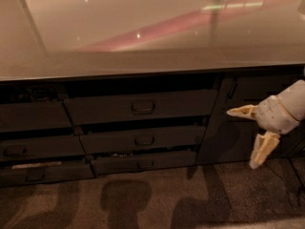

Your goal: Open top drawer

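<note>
Your gripper [240, 139] hangs at the right edge of view, above the patterned carpet [143, 199]. Its two pale fingers [261, 149] are spread wide and grasp nothing (one points left, the other down). It stands in front of the cabinet door [224, 128], well apart from the top drawer [105, 109]. You will find that drawer to the left, directly under the countertop [143, 61]. Its dark grey front is the widest and tallest of its stack, with a rectangular loop handle [143, 107] at centre and a dark gap above. Two slimmer drawers [109, 142] lie beneath.
</note>
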Robot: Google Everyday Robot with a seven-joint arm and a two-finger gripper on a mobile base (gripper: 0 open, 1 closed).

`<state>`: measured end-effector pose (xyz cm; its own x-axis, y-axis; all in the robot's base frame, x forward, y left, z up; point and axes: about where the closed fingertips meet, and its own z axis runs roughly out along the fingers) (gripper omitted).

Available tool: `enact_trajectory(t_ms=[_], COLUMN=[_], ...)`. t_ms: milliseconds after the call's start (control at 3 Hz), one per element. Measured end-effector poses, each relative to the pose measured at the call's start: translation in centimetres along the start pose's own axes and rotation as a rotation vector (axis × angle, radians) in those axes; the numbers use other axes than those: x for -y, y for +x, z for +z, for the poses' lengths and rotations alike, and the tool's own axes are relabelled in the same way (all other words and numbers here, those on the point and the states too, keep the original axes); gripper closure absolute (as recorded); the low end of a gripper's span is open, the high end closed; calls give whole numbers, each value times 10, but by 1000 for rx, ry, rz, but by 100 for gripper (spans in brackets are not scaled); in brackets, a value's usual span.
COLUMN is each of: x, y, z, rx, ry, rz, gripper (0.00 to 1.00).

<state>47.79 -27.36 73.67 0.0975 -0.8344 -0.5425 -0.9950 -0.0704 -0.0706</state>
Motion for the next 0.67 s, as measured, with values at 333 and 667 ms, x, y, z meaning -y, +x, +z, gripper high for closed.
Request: enact_trajectory(t_ms=[333, 667], x=[19, 29], y=[34, 54], z=[27, 43], rx=[23, 37], ry=[-36, -58], rz=[45, 70], gripper=[0, 0])
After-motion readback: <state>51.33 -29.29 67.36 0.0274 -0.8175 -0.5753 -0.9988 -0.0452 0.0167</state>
